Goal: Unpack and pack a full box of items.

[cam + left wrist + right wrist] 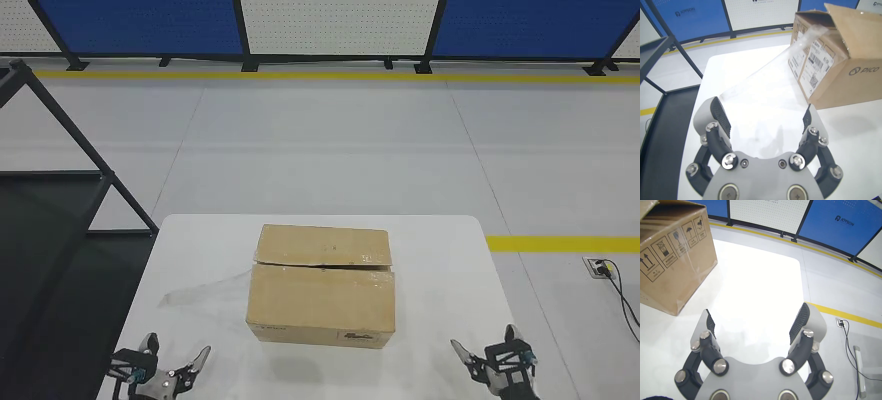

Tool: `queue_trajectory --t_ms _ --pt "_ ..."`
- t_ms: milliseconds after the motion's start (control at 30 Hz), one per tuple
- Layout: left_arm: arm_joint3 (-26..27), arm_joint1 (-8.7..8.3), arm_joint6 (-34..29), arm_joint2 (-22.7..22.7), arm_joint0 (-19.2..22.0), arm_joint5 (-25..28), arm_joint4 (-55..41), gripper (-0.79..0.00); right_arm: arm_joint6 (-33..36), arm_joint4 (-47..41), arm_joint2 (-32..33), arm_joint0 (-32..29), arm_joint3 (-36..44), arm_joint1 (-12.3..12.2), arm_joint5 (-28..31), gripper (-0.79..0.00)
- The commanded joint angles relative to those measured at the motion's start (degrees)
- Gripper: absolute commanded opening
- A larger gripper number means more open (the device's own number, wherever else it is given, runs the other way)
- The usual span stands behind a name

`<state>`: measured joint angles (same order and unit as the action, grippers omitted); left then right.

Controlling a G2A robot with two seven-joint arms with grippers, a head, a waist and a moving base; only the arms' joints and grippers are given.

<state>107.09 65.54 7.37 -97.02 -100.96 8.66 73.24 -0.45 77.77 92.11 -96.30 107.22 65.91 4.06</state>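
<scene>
A brown cardboard box (322, 286) stands in the middle of the white table (440, 260), its two top flaps nearly closed with a gap along the seam. A strip of clear tape (205, 288) trails from the box's left side onto the table; the same tape (772, 62) hangs from the box (831, 56) in the left wrist view. My left gripper (174, 360) (762, 109) is open at the table's front left, empty. At the front right, my right gripper (487, 346) (756, 316) is open and empty, with the box (672, 256) off to its side.
A black metal rack (50, 250) stands close against the table's left edge, its dark shelf (660, 123) lower than the tabletop. Blue and white partition panels (330, 25) line the far floor. A floor socket with a cable (600, 268) lies right of the table.
</scene>
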Motion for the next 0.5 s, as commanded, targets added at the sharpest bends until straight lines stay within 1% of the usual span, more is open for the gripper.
queue_trajectory --t_ms 0,133,200,233,267,300,467 --pt "0.7 -0.12 1.2 -1.2 -0.1 2.2 -0.7 0.000 1.0 -1.0 0.1 0.8 1.5 0.0 1.3 0.000" --pt "2.8 -0.36 2.2 -3.6 -1.1 7.5 -3.5 0.000 5.0 -5.8 1.1 1.9 5.1 -0.1 4.7 0.000" --pt "4.0 -0.61 1.9 -5.4 -1.9 12.1 -5.7 0.000 8.4 -11.1 1.7 2.5 7.6 -0.1 8.0 0.000" --pt "4.3 -0.68 1.6 -6.0 -2.2 13.2 -6.0 0.000 9.6 -12.9 2.0 2.6 8.2 -0.2 9.0 0.000" --pt "4.6 -0.75 1.1 -6.5 -2.5 14.2 -6.3 0.000 12.4 -15.6 2.9 2.9 9.4 -0.3 10.8 0.000" --pt "4.6 -0.75 1.1 -6.5 -2.5 14.2 -6.3 0.000 14.3 -14.9 4.0 3.1 10.5 -0.5 11.4 0.000" --pt "4.6 -0.75 1.1 -6.5 -2.5 14.2 -6.3 0.000 14.3 -14.9 4.0 3.1 10.5 -0.5 11.4 0.000"
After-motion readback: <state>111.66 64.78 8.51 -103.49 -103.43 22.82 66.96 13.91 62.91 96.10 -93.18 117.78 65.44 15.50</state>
